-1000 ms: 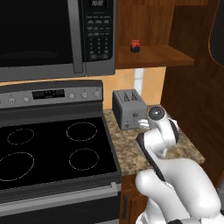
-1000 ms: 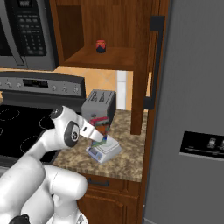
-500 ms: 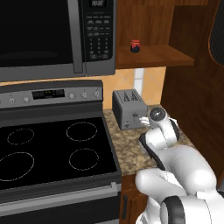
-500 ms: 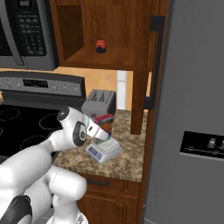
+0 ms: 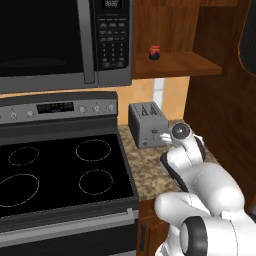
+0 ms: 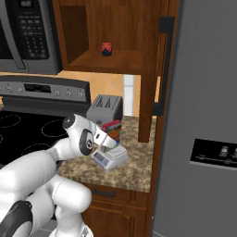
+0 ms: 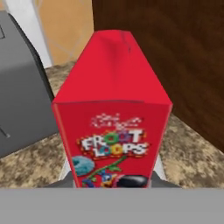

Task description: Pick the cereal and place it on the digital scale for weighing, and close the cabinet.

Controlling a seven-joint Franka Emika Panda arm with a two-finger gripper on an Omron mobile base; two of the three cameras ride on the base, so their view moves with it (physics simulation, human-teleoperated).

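Right of the toaster (image 6: 105,107), on the worktop (image 6: 132,169), stood the scale (image 6: 110,157), with the cereal (image 6: 112,130) upright on or just over its platform; contact could not be confirmed.

- Cereal: red box, printed face toward the hand camera (image 7: 113,131), scale edge showing at its foot.
- Pincer (image 6: 109,140): at the box, just above the scale. Whether it gripped the box or stood apart could not be told.
- Cabinet (image 6: 115,28): open above the toaster, door (image 6: 157,69) swung out to the right, a small jar (image 6: 107,48) on its shelf.

Step judged in hand: placing the cereal, at or near release. Next move called for: let go, back clear without tipping the box, then reach the door and swing it shut.

Against half a second earlier: the arm sat slightly farther from the toaster; box, scale and door unchanged.
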